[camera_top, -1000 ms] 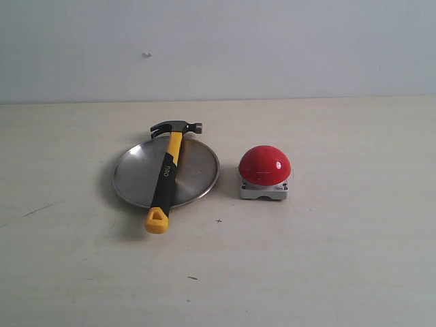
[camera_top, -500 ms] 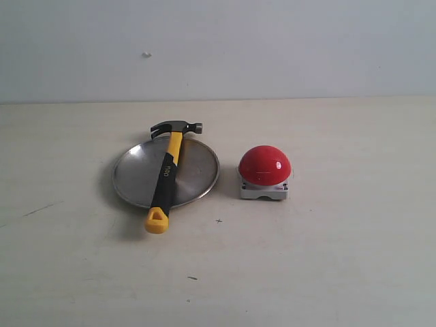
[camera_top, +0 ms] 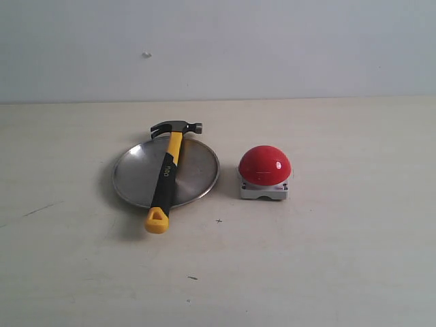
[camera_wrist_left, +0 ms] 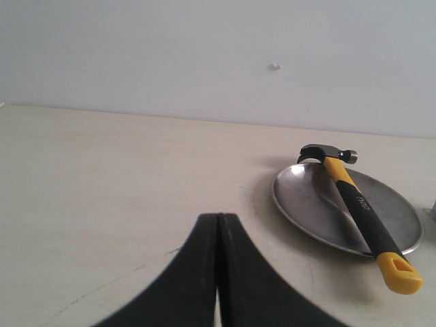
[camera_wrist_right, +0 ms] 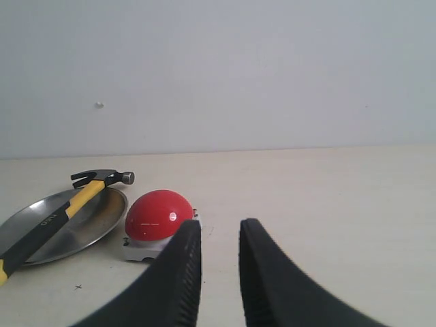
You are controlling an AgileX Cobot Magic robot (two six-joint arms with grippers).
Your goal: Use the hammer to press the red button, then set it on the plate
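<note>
My hammer (camera_top: pixel 165 178) lies across the plate (camera_top: pixel 133 178), red button (camera_top: pixel 264 164) beside it. My left hand (camera_wrist_left: pixel 218 218) is pinched together and empty, my right hand (camera_wrist_right: pixel 219 230) barely parted, also empty.

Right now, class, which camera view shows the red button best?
The exterior view: the red button shows whole, dome and grey base, unobstructed. In the right wrist view a finger of the right gripper covers part of its base. The left wrist view catches at most a grey sliver of it.

Lab-like: pale tabletop (camera_top: pixel 327 272), plain wall (camera_top: pixel 272 48)
</note>
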